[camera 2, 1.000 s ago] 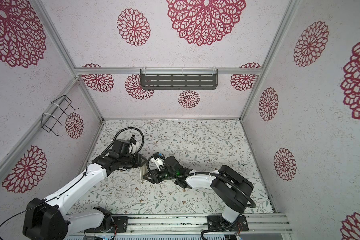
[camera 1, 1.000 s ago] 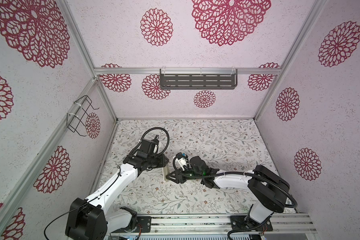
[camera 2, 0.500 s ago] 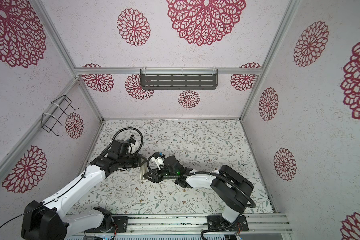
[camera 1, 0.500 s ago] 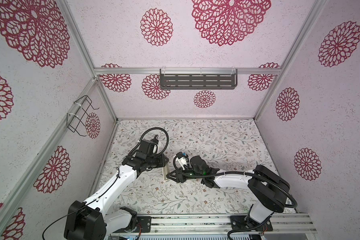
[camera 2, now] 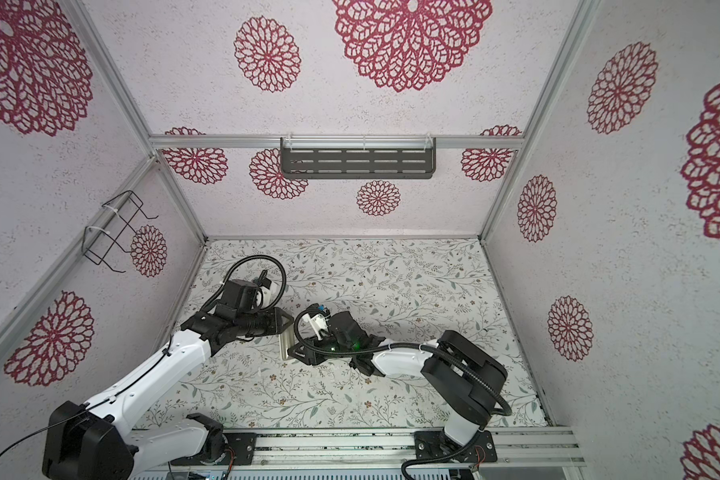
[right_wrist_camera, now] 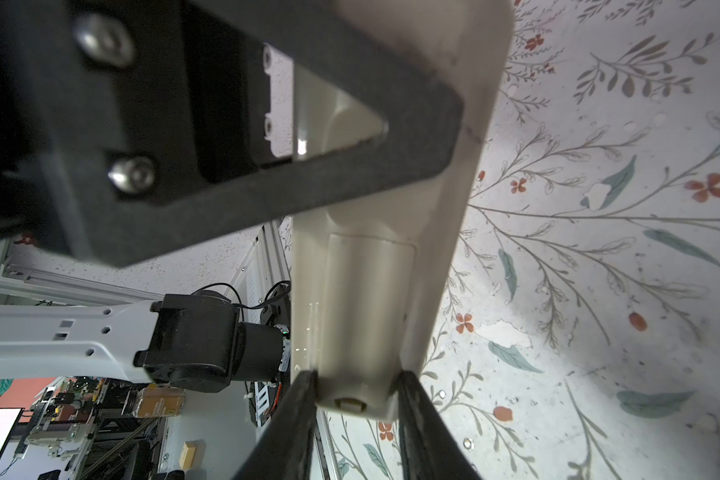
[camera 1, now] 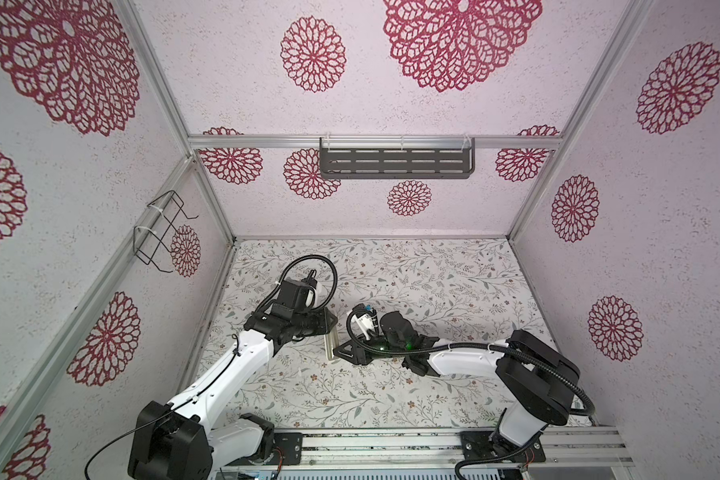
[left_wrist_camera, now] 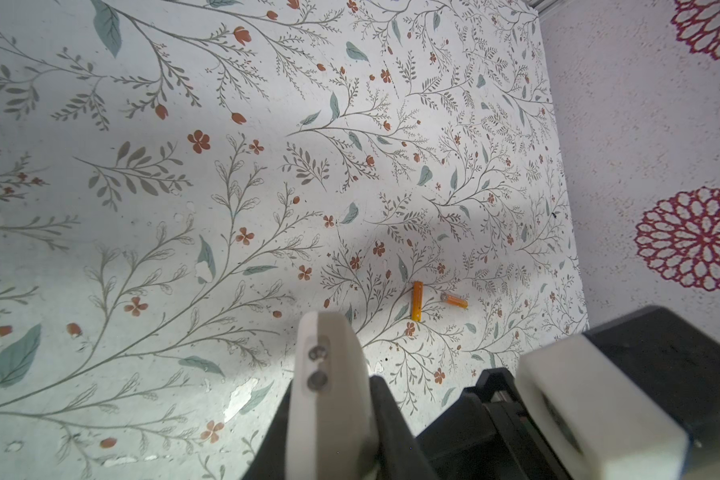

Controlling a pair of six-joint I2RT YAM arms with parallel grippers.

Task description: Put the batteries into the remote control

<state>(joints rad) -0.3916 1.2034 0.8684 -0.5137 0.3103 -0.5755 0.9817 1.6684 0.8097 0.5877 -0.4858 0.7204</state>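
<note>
The remote control (camera 1: 329,347) is a slim beige bar held off the floral floor between both arms. My left gripper (camera 1: 328,326) is shut on its far end; in the left wrist view the remote's white edge (left_wrist_camera: 329,390) sits between the black fingers (left_wrist_camera: 385,401). My right gripper (right_wrist_camera: 356,395) is shut on the near end, one finger (right_wrist_camera: 302,399) on each side of the plain beige back (right_wrist_camera: 366,299). Two orange batteries (left_wrist_camera: 417,300) (left_wrist_camera: 454,300) lie apart on the floor near the side wall. Neither battery shows in the top views.
A wire basket (camera 1: 163,232) hangs on the left wall and a grey slotted shelf (camera 1: 395,163) on the back wall. The arms' base rail (camera 1: 433,444) runs along the front. The right arm's white camera block (left_wrist_camera: 591,411) sits close to the left gripper.
The right gripper's jaws have narrowed onto the remote's near end. Both arms have hardly moved, and the left gripper keeps its hold.
</note>
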